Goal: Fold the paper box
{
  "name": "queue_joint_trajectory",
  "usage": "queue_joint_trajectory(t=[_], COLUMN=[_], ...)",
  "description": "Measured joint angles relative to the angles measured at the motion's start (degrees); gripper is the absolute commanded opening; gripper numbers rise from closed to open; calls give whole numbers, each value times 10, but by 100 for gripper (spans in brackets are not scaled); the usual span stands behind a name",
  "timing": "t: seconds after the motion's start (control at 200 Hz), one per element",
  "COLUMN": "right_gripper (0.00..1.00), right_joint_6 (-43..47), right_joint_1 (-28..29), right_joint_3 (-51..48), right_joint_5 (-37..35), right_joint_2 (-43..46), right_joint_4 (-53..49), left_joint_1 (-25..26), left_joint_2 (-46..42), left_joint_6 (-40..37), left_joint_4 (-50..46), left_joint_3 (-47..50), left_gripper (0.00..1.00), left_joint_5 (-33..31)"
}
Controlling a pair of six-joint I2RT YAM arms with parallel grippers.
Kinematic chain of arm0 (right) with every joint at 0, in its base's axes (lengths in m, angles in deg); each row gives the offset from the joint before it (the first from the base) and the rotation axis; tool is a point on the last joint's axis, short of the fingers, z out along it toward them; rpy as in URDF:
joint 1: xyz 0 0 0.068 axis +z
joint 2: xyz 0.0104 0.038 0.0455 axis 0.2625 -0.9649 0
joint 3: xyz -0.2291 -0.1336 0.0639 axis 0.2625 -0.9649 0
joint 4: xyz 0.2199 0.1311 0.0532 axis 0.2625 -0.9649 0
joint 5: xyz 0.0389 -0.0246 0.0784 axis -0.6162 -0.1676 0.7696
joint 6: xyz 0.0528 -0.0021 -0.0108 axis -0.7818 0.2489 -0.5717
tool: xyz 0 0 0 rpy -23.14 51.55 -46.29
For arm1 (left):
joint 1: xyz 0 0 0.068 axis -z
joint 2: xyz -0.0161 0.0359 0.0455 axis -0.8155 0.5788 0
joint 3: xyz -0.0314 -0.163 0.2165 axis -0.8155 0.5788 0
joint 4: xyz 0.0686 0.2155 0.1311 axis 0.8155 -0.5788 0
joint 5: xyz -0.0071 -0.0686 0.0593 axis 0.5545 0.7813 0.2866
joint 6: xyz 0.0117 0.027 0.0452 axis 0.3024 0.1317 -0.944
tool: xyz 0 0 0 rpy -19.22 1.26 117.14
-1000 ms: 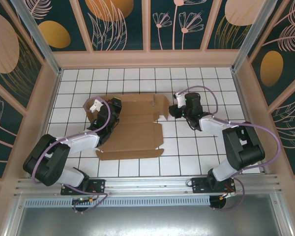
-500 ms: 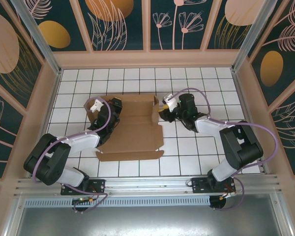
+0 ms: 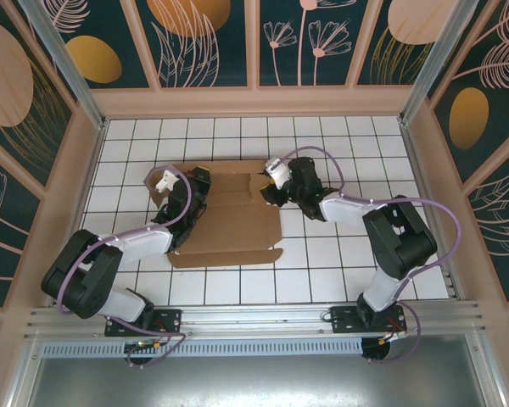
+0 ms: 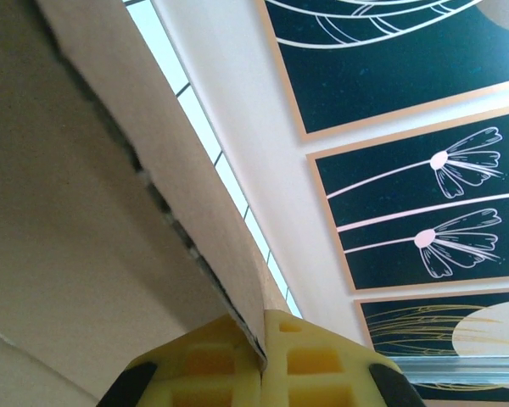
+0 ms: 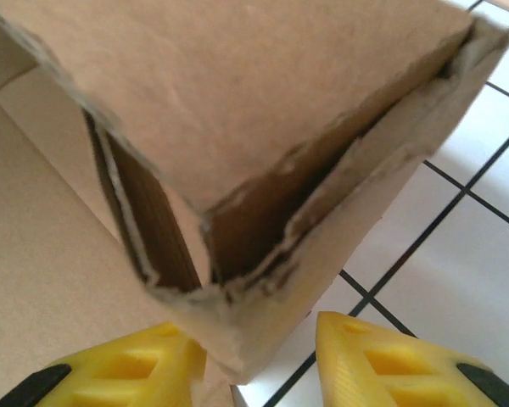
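A: Left gripper [image 4: 263, 358] first, quick
B: Clamped tight on the paper box [image 3: 229, 222], pinching the edge of its far flap [image 3: 153, 191]. In the wrist view both yellow pads [image 4: 314, 373] press together with the cardboard edge running in between. Same spot and same pinch as a second ago
A: Right gripper [image 5: 253, 337]?
B: Jaws partly apart, straddling a raised, folded corner [image 5: 237, 212] of the box. One finger [image 5: 119, 373] looks to be against the cardboard. The other has a sliver of tile showing between it and the wall, so not clamped
A: What changed there?
B: A second ago it hung over bare tiles just off the box's right edge. Now it has swung left and sits over the box's far right corner. The right side flap, flat and notched before, is stood up and turned inward, so the outline is narrower on that side
A: Where's the box?
B: On the white tiled surface [image 3: 348, 271], left of its centre, about midway between near and far edges. Main panel flat, a strip flap lying toward the near edge, left flap lifted
A: Box itself shifted?
B: Slightly, the near strip sits a touch further from the near edge than before
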Motion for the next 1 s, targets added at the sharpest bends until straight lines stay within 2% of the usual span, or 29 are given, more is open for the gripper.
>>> queue_joint_trajectory(t=[0.2,0.781,0.891,1.001], right_gripper=[51,56,50,34], right_joint_6=[-5,-33,-38,-49], right_joint_1=[5,21,26,32], right_joint_3=[0,0,0,2], right_joint_5=[-28,-103,-123,-144], right_joint_2=[-2,-52,-58,-64], right_joint_4=[10,97,111,122], left_joint_1=[0,0,0,0], left_joint_2=[0,5,13,16], left_joint_6=[0,22,29,36], left_joint_4=[0,-14,-19,-21], left_joint_3=[0,-12,-21,-23], left_gripper=[0,0,0,0], left_joint_5=[5,15,15,15])
